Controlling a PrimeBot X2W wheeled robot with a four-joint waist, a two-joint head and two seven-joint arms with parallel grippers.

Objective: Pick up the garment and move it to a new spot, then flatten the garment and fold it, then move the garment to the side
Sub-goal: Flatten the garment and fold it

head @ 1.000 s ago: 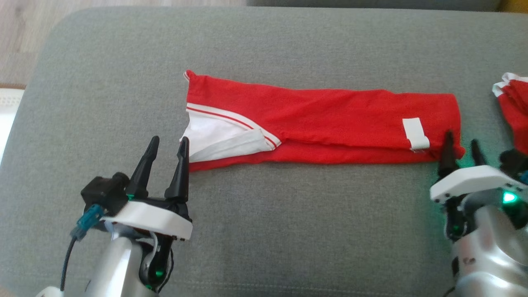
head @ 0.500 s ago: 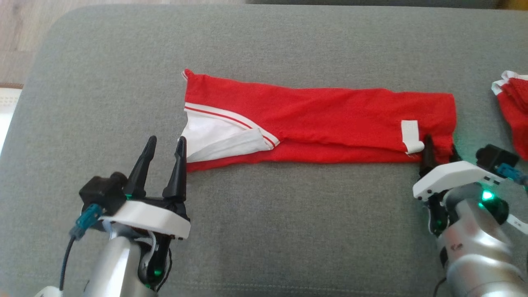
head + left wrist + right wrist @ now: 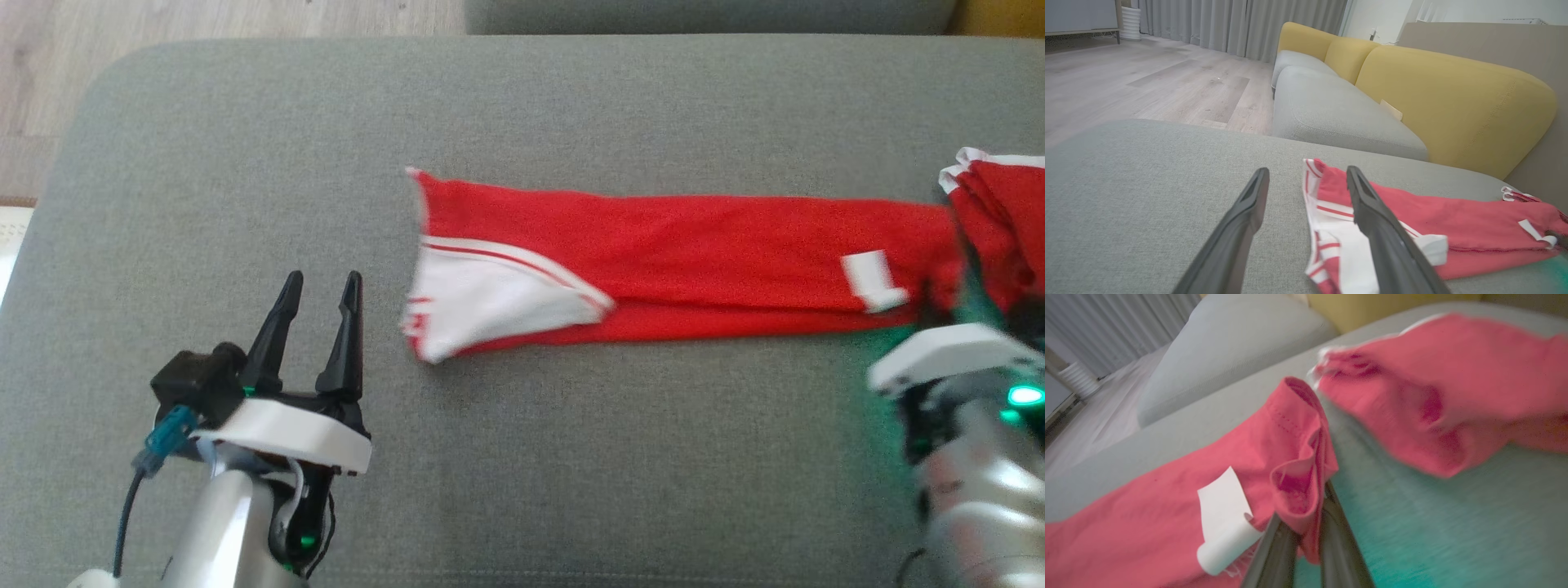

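The right jaws clamp the garment (image 3: 694,253) corner just beside its white tag (image 3: 1222,502); the left jaws gape wide, empty. Best dragged low and steady, avoiding bunching

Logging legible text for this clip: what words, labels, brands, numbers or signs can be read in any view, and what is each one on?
No text can be read in any view.
The white tag on the red garment: looks blank, no print visible.
The tan tag on the yellow sofa: too small to tell whether it carries any print.
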